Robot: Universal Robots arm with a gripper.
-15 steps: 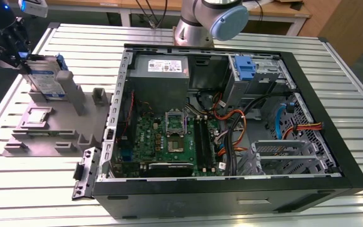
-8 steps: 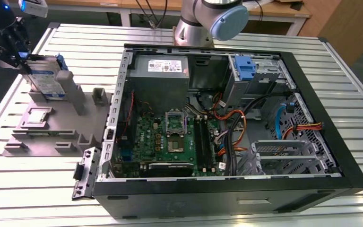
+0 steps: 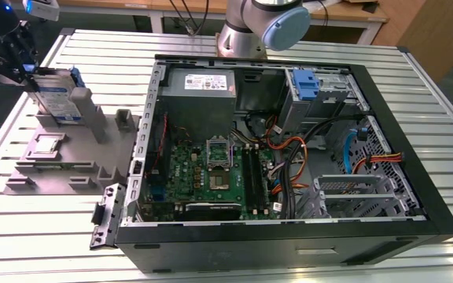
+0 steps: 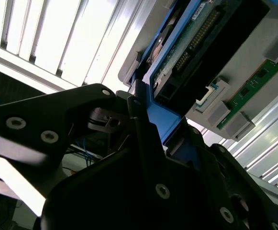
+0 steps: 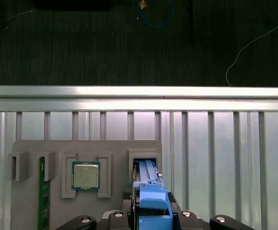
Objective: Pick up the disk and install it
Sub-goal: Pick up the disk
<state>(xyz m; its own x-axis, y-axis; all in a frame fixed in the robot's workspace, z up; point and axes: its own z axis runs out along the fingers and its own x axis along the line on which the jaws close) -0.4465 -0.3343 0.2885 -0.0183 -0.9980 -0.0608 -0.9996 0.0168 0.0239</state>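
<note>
The open computer case (image 3: 439,227) lies on the slatted table (image 3: 305,41), with its motherboard (image 3: 210,171) bare. Just beside it, the grey fixture (image 3: 53,171) holds a processor chip (image 5: 85,175) and the disk (image 3: 59,97), which stands upright in the end slot. My gripper (image 3: 28,73) is clamped on its blue carrier, near the table's edge.

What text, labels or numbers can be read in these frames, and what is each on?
No text can be read.
Label on the disk: print too small.
Label on the power supply: print too small.
Lid of the processor: markings too faint.
</note>
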